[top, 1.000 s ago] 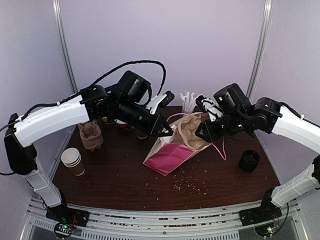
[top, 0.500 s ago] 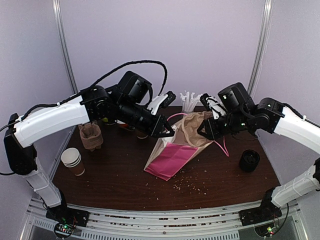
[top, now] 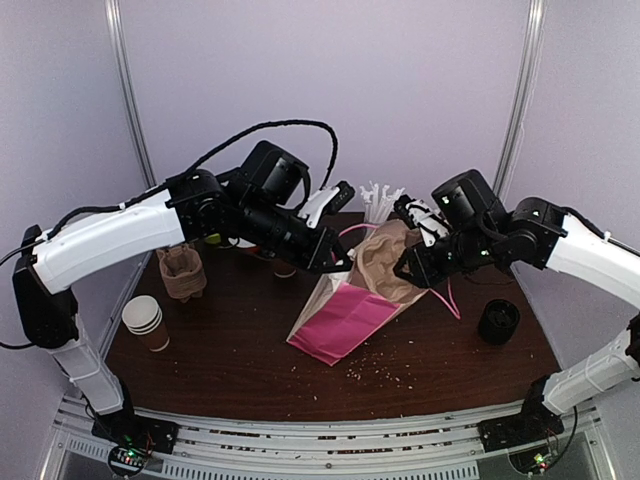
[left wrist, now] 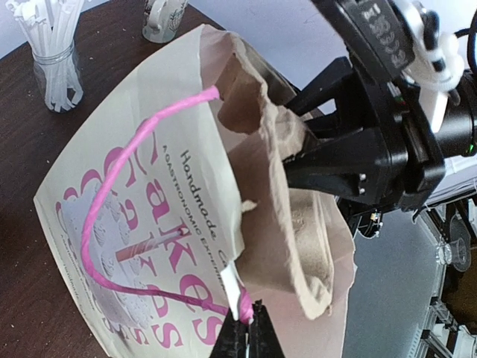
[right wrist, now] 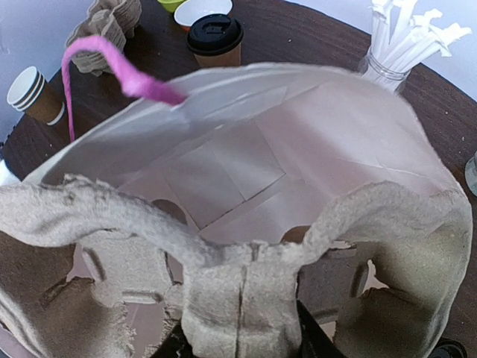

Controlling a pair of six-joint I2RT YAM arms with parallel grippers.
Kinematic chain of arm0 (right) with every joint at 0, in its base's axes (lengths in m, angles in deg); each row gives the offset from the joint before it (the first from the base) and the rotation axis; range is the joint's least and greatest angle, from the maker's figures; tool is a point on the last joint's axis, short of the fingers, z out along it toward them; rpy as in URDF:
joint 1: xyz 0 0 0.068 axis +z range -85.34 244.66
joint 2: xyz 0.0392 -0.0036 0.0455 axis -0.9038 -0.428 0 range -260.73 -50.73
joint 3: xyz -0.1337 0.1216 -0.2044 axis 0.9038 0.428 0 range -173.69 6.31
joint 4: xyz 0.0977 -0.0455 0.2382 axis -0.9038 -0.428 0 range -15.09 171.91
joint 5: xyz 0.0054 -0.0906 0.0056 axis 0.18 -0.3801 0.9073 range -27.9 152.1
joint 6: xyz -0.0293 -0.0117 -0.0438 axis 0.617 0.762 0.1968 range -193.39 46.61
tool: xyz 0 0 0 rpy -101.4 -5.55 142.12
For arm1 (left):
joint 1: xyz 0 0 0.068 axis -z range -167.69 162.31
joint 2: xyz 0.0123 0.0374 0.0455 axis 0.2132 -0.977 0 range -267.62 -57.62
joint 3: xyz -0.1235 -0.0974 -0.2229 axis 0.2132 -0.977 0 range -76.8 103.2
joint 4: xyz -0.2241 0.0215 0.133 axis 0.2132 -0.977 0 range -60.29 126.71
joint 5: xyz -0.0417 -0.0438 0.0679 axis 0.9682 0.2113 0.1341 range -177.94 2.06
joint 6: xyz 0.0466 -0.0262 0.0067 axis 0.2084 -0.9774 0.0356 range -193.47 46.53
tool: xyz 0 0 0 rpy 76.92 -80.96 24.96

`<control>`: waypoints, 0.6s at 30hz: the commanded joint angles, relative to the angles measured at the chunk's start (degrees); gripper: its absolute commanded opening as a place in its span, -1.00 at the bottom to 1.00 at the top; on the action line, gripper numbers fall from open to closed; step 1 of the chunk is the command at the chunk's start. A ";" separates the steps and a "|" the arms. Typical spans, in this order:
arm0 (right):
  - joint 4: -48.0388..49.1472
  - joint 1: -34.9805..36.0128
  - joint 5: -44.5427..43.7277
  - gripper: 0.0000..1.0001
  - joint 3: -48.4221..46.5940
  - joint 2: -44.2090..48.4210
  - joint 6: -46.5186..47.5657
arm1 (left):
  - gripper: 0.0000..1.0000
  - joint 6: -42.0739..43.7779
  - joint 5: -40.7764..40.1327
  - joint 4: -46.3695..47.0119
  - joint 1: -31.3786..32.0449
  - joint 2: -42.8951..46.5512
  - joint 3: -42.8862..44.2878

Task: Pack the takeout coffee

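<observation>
Meanwhile, the left hand point(left wrist: 247, 330) is pinching the paper bag point(left wrist: 112, 186) by its rim; the right hand point(top: 408, 268) is clutching a pulp carrier point(right wrist: 238, 283) at its mouth, the takeout coffee point(right wrist: 215, 39) standing beyond.

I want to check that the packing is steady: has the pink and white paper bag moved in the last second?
Yes. The pink and white paper bag slid its bottom corner slightly nearer the scattered crumbs.

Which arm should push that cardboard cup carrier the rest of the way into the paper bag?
Right. The right gripper grips the cup carrier at the mouth of the paper bag, while the left gripper is shut on its rim by the pink handle, holding it open.
</observation>
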 commanded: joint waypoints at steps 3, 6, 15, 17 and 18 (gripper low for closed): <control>-3.81 2.23 -1.61 -0.29 -1.17 -1.75 4.54 | -1.00 -1.61 0.60 1.51 0.61 -1.11 3.18; -3.66 2.94 -3.25 -0.29 -0.79 -2.26 4.77 | -1.00 -1.97 1.14 1.80 0.61 -1.29 3.39; -2.65 5.88 -2.70 -0.29 -2.67 -4.63 5.71 | -1.00 -3.11 2.40 3.31 0.61 -1.44 2.60; -2.43 6.15 -3.68 -0.29 -4.02 -4.45 5.92 | -1.00 -3.56 3.38 4.08 0.69 -1.61 2.55; -2.17 6.15 -4.17 -0.29 -4.59 -4.16 6.31 | -1.00 -3.79 3.81 4.51 0.74 -1.60 2.66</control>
